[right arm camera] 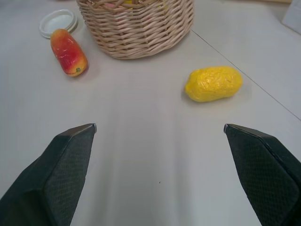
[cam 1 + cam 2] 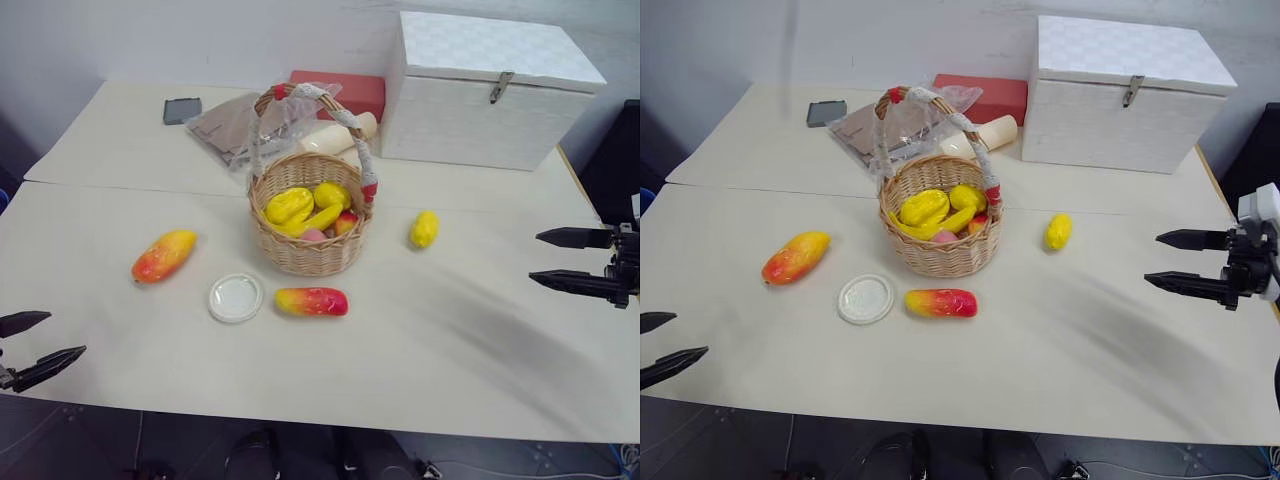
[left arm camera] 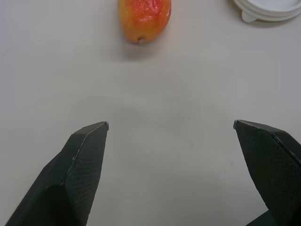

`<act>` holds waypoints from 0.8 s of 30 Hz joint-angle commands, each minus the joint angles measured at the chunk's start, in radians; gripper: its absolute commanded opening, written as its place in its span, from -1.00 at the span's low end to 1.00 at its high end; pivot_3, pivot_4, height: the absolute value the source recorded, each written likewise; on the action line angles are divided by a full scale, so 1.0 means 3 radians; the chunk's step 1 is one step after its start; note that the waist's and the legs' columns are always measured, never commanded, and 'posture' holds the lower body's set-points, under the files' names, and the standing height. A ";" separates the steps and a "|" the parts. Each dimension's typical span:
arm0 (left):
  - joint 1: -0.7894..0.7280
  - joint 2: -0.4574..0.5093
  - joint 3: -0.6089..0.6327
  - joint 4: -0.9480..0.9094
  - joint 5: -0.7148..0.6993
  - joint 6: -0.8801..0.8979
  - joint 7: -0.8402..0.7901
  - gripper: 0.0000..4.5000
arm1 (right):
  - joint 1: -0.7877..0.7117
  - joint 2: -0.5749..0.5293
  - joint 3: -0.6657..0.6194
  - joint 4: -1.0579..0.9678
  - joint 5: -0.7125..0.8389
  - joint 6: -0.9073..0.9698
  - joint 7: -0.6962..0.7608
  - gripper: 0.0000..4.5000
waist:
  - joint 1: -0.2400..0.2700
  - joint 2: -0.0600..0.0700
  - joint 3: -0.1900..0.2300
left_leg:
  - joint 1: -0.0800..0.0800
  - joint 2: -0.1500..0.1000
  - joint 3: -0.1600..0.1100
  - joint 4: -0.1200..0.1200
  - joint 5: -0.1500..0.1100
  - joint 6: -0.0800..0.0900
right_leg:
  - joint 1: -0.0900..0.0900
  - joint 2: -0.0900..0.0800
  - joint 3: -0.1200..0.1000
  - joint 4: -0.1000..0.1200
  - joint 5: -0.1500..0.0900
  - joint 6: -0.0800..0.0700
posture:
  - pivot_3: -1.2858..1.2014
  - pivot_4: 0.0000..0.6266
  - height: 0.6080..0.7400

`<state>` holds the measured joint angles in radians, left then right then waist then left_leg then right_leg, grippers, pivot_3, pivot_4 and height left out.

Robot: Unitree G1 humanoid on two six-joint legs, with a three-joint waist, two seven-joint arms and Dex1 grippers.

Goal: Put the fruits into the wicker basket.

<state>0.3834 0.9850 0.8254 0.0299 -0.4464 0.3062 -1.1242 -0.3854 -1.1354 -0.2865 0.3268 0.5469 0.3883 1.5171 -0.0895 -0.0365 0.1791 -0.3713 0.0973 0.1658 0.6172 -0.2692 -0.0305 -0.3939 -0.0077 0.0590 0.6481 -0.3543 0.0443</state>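
Left gripper (image 2: 35, 347), lower-left, released; right gripper (image 2: 1192, 262), right edge, released; your three fruits wait around the wicker basket (image 2: 308, 230), centre bench.

basket (image 2: 310, 250): mid-desk (image 2: 450, 340), some fruits (image 2: 300, 207) inside
lid (image 2: 236, 297): before basket, to its left
mango (image 2: 163, 255): left of lid
second mango (image 2: 311, 301): just right of lid
lemon (image 2: 424, 229): right of basket
box (image 2: 485, 90): behind, right
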 commanded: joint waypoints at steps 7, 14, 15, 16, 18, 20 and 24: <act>0.0107 -0.0176 0.0105 -0.0389 -0.0061 0.0156 0.0107 1.00 | 0.0022 0.0040 -0.0077 -0.0012 0.0024 -0.0103 0.0036 0.99 | -0.0028 0.0004 0.0003 | 0.0001 0.0000 0.0000 0.0004 0.0003 -0.0004 | 0.0000 0.0001 0.0001 0.0007 -0.0001 0.0003 | 0.03 -0.52 1.00; 0.0009 -0.0194 0.0052 -0.0383 -0.0110 0.0252 0.0126 1.00 | 0.0086 0.0078 -0.0170 -0.0117 0.0100 0.0005 -0.0060 0.99 | -0.0070 0.0005 0.0003 | 0.0002 0.0000 -0.0002 0.0020 0.0003 -0.0003 | 0.0001 0.0000 0.0001 0.0025 -0.0003 0.0006 | 0.03 -0.52 1.00; 0.0006 -0.0191 0.0028 -0.0384 -0.0089 0.0237 0.0121 1.00 | 0.0099 0.0073 -0.0180 -0.0120 0.0100 0.0007 -0.0058 0.99 | -0.0074 0.0005 0.0003 | 0.0003 0.0000 -0.0002 0.0021 0.0003 -0.0002 | 0.0001 0.0000 0.0001 0.0026 -0.0003 0.0006 | 0.03 -0.52 1.00; 0.0003 -0.0185 0.0011 -0.0378 -0.0069 0.0227 0.0117 1.00 | 0.0114 0.0068 -0.0184 -0.0120 0.0087 0.0007 -0.0069 0.99 | -0.0076 0.0005 0.0003 | 0.0003 0.0000 -0.0002 0.0023 0.0003 -0.0002 | 0.0001 0.0000 0.0001 0.0028 -0.0003 0.0006 | 0.03 -0.52 1.00; 0.0002 -0.0173 0.0012 -0.0359 -0.0045 0.0218 0.0109 1.00 | 0.0158 0.0055 -0.0170 -0.0114 0.0019 -0.0055 -0.0088 0.99 | -0.0077 0.0005 0.0003 | 0.0003 0.0000 -0.0003 0.0023 0.0002 -0.0001 | 0.0001 0.0001 0.0001 0.0029 -0.0003 0.0006 | 0.03 -0.52 1.00; 0.0008 -0.0166 0.0031 -0.0332 -0.0027 0.0219 0.0120 1.00 | 0.0157 0.0056 -0.0167 -0.0124 0.0004 -0.0061 -0.0106 0.99 | -0.0081 0.0006 0.0004 | 0.0003 0.0000 -0.0003 0.0023 0.0002 -0.0002 | 0.0001 0.0001 0.0001 0.0029 -0.0003 0.0006 | 0.03 -0.52 1.00; -0.0009 -0.0144 0.0013 -0.0295 0.0000 0.0241 0.0140 1.00 | 0.0103 0.0055 -0.0147 -0.0099 -0.0047 -0.0080 -0.0197 0.99 | -0.0081 0.0007 0.0004 | 0.0003 0.0000 -0.0003 0.0022 0.0002 -0.0002 | 0.0001 0.0001 0.0001 0.0029 -0.0003 0.0006 | 0.03 -0.52 1.00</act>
<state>0.3819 0.9234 0.8106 -0.0633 -0.4497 0.3814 -1.0852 -0.3380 -1.1042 -0.3051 0.3128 0.5381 0.3800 1.4688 -0.1138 -0.0345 0.1804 -0.3703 0.0973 0.1649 0.6240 -0.2685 -0.0310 -0.3937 -0.0075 0.0594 0.6567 -0.3552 0.0459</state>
